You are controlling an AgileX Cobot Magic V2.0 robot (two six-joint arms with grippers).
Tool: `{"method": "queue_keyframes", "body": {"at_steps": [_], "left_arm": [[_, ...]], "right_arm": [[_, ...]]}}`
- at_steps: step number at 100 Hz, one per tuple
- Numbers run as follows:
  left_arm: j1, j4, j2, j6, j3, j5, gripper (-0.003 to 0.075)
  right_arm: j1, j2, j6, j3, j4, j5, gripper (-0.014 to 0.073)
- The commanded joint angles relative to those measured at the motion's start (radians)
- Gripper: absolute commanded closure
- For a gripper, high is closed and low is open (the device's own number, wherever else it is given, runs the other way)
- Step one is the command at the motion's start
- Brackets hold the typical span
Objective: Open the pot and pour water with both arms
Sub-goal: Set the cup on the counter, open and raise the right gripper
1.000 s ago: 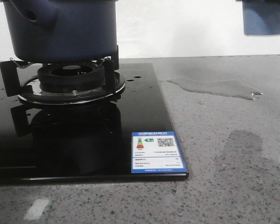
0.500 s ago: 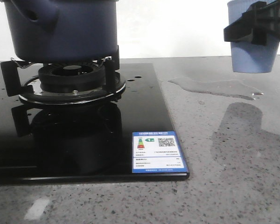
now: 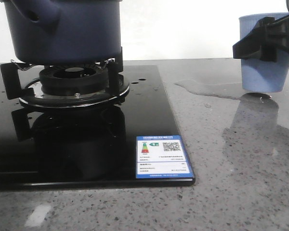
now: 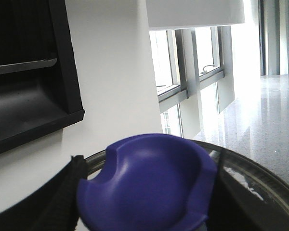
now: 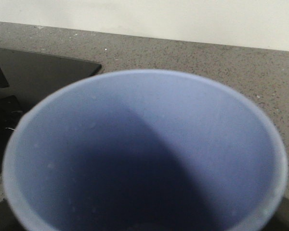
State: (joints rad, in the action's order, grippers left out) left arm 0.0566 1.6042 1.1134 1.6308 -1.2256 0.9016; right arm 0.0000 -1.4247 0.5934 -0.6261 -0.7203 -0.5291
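Observation:
The dark navy pot [image 3: 72,29] stands on the gas burner [image 3: 72,82] at the far left, its stubby handle [image 3: 38,12] facing me; its top is cut off by the frame. My left gripper [image 4: 147,202] is shut on the blue knob [image 4: 144,183] of a glass lid [image 4: 260,178], held up off the pot and out of the front view. My right gripper [image 3: 262,41] is shut on a pale blue cup [image 3: 265,72], upright, its base at or just above the counter by a puddle of water [image 3: 216,89]. The cup's inside [image 5: 144,144] looks empty apart from droplets.
A black glass cooktop [image 3: 149,115] with a blue-and-white label [image 3: 163,157] covers the left half. Grey speckled counter [image 3: 231,183] lies to the right and front. A white wall runs behind.
My right gripper has brought the cup down from the top of the front view to the counter by the puddle. The pot has not moved.

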Motion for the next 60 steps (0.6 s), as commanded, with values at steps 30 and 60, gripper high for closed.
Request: {"method": "queue_keyframes", "body": {"at_steps": [30, 60], "left_arm": [[-0.001, 0.069, -0.025, -0.038, -0.028, 0.027, 0.0428], [-0.001, 0.050, -0.025, -0.040, -0.028, 0.027, 0.0428]], "right_arm": [[-0.007, 0.041, -0.001, -0.023, 0.015, -0.223, 0.0062], [-0.007, 0.044, -0.001, -0.023, -0.030, -0.125, -0.0006]]}}
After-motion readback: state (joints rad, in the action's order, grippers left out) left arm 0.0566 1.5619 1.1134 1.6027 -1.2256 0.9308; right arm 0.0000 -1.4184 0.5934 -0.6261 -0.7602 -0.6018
